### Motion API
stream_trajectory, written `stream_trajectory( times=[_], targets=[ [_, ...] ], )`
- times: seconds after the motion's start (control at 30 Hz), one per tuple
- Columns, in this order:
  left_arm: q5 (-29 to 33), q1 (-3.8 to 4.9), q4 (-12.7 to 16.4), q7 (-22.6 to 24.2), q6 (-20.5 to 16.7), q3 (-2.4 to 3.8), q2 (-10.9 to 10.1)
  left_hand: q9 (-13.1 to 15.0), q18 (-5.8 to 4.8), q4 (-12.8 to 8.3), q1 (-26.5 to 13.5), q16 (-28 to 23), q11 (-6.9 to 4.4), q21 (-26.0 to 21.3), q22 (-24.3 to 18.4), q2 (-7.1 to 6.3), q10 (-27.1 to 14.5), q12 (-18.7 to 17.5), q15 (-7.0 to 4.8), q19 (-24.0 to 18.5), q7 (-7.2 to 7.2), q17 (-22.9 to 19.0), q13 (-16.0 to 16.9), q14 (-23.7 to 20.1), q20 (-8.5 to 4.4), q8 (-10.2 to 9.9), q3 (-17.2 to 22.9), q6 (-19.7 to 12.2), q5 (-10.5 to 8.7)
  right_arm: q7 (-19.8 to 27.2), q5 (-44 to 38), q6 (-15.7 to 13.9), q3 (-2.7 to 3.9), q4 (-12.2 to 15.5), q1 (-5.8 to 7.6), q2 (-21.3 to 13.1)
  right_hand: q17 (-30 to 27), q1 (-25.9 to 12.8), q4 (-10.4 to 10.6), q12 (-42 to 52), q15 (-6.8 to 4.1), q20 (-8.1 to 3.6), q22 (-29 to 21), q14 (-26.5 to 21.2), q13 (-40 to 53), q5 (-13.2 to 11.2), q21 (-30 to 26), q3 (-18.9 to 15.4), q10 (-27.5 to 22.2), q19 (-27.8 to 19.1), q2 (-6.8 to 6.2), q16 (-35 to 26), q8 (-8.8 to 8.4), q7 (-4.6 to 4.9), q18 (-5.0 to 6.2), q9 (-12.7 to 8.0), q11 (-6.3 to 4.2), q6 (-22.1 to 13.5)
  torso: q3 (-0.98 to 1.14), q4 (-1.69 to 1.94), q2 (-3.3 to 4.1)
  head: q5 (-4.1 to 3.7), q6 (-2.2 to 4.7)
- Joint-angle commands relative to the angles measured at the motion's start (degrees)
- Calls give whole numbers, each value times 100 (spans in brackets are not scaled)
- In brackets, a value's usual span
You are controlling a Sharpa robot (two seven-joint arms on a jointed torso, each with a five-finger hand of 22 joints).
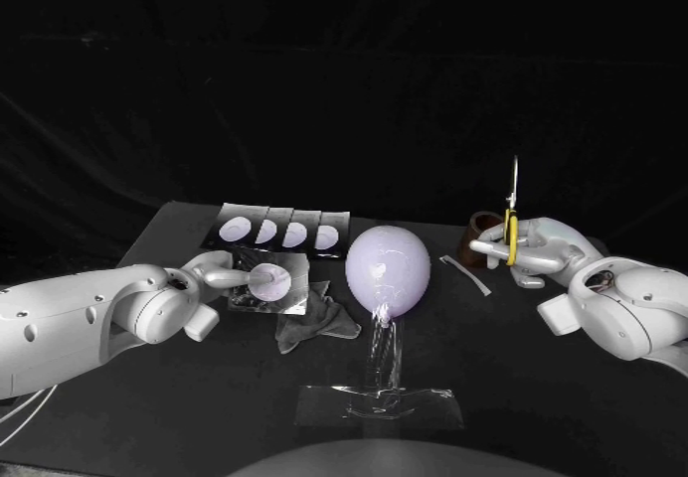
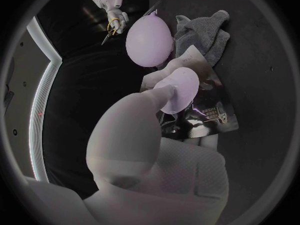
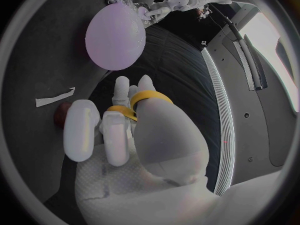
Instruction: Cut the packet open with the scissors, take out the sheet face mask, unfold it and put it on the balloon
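Holding the silver foil packet just left of the pale lilac balloon, the left robot hand grips it with a fingertip on a pale round patch, maybe the folded sheet mask; I cannot tell surely. The right robot hand is closed around the yellow-handled scissors, blades up. A thin pale cut strip lies on the black desk. I think it is better to lay the scissors down first, then pull the mask slowly from the cut edge.
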Motion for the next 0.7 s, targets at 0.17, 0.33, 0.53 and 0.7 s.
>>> stream_trajectory(
  times=[0.17, 0.33, 0.53, 0.7],
  targets=[
    [-358, -4, 31, -204, -140, 5, 34, -104, -52, 27, -70, 12, 92, -199, -1, -288, -307, 31, 94, -299, 256, -18, 11, -289, 153, -112, -141, -123, -22, 106, 9, 51, 4, 12, 0, -1, 708, 454, -19, 1080, -37, 45, 969, 463, -16, 18, 11, -22, 1034, 6, 406, -16, -26, -3, 79, 6, -698, 30, -2, 6, -4, -11, -35],
    [-533, -4, 30, -267, -79, 5, 42, -166, -55, 50, -80, 43, 125, -342, -3, -340, -416, 54, 136, -527, 284, -18, 17, -466, 261, -153, -222, -176, -21, 114, 31, 57, 4, 9, 0, 3, 713, 442, -13, 1073, -36, 46, 973, 464, -15, 17, 22, -29, 1036, 11, 397, -14, -37, -2, 76, 6, -697, 37, -2, 4, -5, -12, -42],
    [-605, -5, 20, -110, -231, 6, 35, -299, -274, 129, -148, 30, 261, -730, -50, -438, -809, 35, 280, -1709, 406, -37, 16, -938, 305, -312, -522, -501, -15, 124, 47, 52, 4, 16, 0, -7, 717, 346, 48, 1036, -29, 52, 976, 464, -11, 16, 23, -87, 1053, 13, 359, -12, -80, 8, 76, 16, -689, 77, 0, 0, -3, -18, -40],
    [-675, -5, -7, 251, -426, 11, 1, -358, -542, 175, -38, 80, 342, -877, -93, -415, -1316, 78, 411, -2577, 403, -10, 34, -1529, 307, -329, -1042, -763, -26, 127, 58, 48, 4, 13, 0, -9, 722, 335, 55, 1024, -28, 53, 976, 465, -15, 17, 22, -97, 1054, 13, 351, -10, -87, 9, 76, 18, -688, 82, 1, 5, -5, -22, -38]
  ],
)
